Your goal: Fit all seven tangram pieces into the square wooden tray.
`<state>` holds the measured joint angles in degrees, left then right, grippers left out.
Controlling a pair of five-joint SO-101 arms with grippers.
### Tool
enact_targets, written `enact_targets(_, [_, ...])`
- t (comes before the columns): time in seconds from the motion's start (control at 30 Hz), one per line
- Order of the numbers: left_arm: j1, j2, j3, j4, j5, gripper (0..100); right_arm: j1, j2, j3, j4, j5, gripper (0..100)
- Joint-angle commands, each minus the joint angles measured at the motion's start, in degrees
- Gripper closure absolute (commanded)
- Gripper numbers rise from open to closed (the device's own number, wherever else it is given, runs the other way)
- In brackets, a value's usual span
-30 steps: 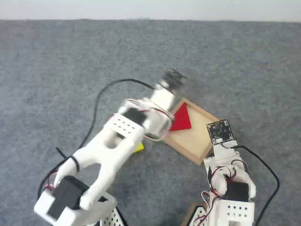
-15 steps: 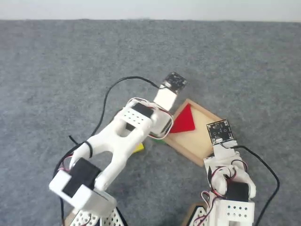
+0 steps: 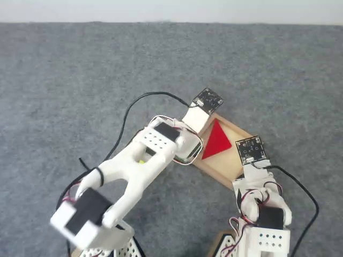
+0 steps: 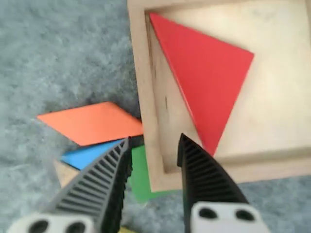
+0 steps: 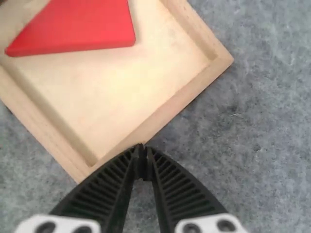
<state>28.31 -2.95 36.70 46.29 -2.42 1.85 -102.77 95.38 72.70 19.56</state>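
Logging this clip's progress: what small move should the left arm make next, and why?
Probably shift the open left gripper off the tray rim and over the orange piece. The red triangle alone shows in the tray, and the orange piece lies uncovered on the table beside it.

Tray of pale, smooth wood — red triangle matt — table cloth fuzzy.

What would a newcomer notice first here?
The red triangle lies alone in the tray. The left gripper hangs open over the tray's wall, with an orange piece, a blue piece and a green piece just outside. The right gripper is shut by the rim.
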Motion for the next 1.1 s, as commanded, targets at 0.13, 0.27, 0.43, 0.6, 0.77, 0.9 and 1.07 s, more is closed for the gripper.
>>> enact_targets(0.13, [-3.08, -13.45, 5.49, 0.44, -1.05, 85, -0.57, -1.27, 1.05, 0.75, -0.09, 99.1])
enact_targets(0.27, [1.49, -15.12, 12.18, 0.35, -4.13, 85, -0.48, -1.27, 1.05, 0.75, -0.09, 99.1])
enact_targets(0.43, [1.76, -15.47, 17.01, -1.32, -5.01, 85, -0.48, -1.27, 1.05, 0.75, -0.09, 99.1])
enact_targets(0.6, [1.67, -14.95, 16.48, -1.49, -5.01, 85, -0.48, -1.27, 1.05, 0.75, -0.09, 99.1])
enact_targets(0.77, [0.44, -15.3, 16.84, -2.55, -5.01, 85, -0.57, -1.27, 1.05, 0.75, -0.09, 99.1])
enact_targets(0.9, [2.9, -14.95, 18.68, -5.89, -5.1, 85, -0.57, -1.27, 1.05, 0.75, -0.09, 99.1])
enact_targets(1.07, [3.96, -14.86, 19.74, -8.26, -5.1, 85, -0.57, -1.27, 1.05, 0.75, -0.09, 99.1])
